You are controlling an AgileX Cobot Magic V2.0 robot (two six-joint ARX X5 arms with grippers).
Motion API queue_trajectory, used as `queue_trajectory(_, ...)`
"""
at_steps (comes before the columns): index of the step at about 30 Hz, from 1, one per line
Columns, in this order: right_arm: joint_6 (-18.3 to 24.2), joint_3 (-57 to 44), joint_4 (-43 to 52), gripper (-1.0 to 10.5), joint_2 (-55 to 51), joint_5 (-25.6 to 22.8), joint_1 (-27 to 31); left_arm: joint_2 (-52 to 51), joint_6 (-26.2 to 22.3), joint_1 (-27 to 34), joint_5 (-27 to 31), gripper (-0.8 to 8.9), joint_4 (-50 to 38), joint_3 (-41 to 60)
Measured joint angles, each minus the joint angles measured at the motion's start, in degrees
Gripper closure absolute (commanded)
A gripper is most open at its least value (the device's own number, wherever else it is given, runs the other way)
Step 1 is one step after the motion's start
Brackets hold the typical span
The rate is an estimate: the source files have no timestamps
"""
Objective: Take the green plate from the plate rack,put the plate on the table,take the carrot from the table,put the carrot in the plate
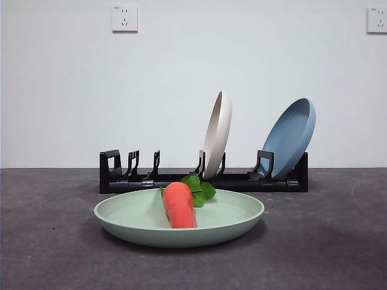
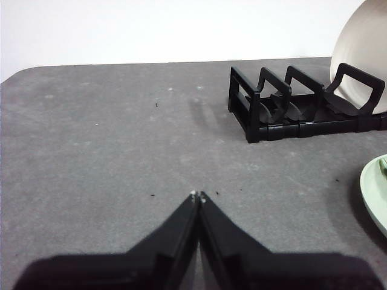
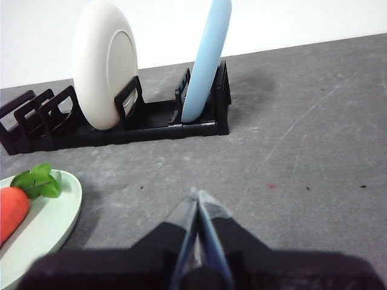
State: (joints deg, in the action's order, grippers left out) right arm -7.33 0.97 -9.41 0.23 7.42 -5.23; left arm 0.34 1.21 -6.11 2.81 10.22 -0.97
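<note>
The green plate (image 1: 179,220) lies flat on the table (image 1: 48,254) in front of the plate rack (image 1: 202,180). The carrot (image 1: 179,204) rests in the plate, leafy top toward the rack. The right wrist view shows the plate's edge (image 3: 51,220) with the carrot (image 3: 12,211) on it. A sliver of the plate (image 2: 376,192) shows in the left wrist view. My left gripper (image 2: 198,195) is shut and empty over bare table, away from the plate. My right gripper (image 3: 198,194) is shut and empty, off to the plate's other side. Neither arm shows in the front view.
A cream-white plate (image 1: 217,134) and a blue plate (image 1: 290,138) stand upright in the rack's slots. The rack's left slots (image 1: 130,166) hold nothing. Two wall sockets (image 1: 124,19) sit high on the white wall behind.
</note>
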Motion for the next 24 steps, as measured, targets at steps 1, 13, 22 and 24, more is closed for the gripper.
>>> queue_trajectory(1,-0.24,0.0,0.0,9.5,0.0,0.0,0.0,0.0,-0.02,0.0,0.0,8.16,0.0,0.0)
queue_trajectory(13,-0.63,0.0,0.02,9.5,0.09,-0.15,0.0,0.0,0.0,0.0,0.0,8.16,0.0,0.0)
queue_trajectory(22,-0.63,0.0,0.02,9.5,0.09,-0.15,0.0,0.0,0.0,0.0,0.0,8.16,0.0,0.0)
queue_trajectory(24,-0.66,0.0,0.02,9.5,0.09,-0.15,0.0,0.0,0.0,0.0,0.0,8.16,0.0,0.0)
